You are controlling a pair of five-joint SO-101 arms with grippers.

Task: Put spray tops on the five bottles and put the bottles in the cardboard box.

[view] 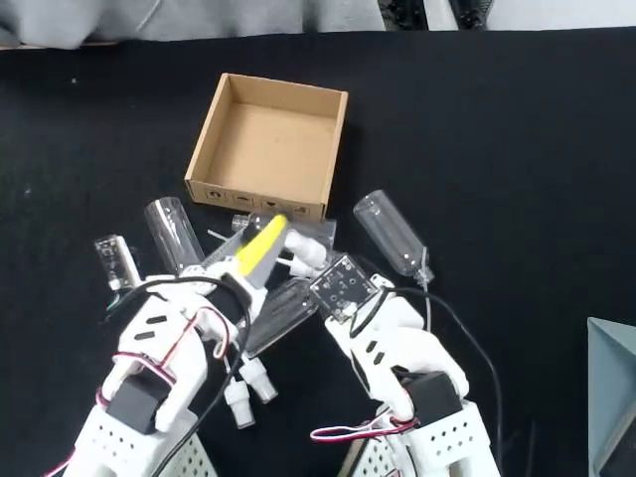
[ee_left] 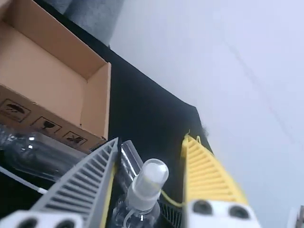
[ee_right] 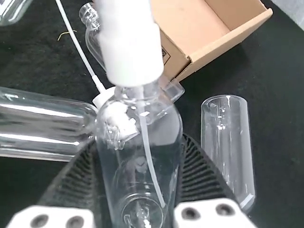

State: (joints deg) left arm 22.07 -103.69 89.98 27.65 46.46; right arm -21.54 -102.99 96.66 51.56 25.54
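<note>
One bottle (ee_right: 135, 137) is being capped. Your right gripper (ee_right: 137, 164) is clamping it at 6 o'clock of the cardboard box (view: 268, 144), long axis running 4-to-10 o'clock, neck pointing 10. Your left gripper (ee_left: 152, 140) is straddling the spray top (ee_left: 152, 173), fingers apart. Next, likely: backing away from it, leaving it on the neck.

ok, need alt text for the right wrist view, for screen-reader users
The right claw grips a clear bottle whose neck meets a white spray top, its thin tube running down inside the bottle. Beyond it sits the open cardboard box on the black table, with a second bottle lying to one side of the claw and a third bottle to the other.
</note>
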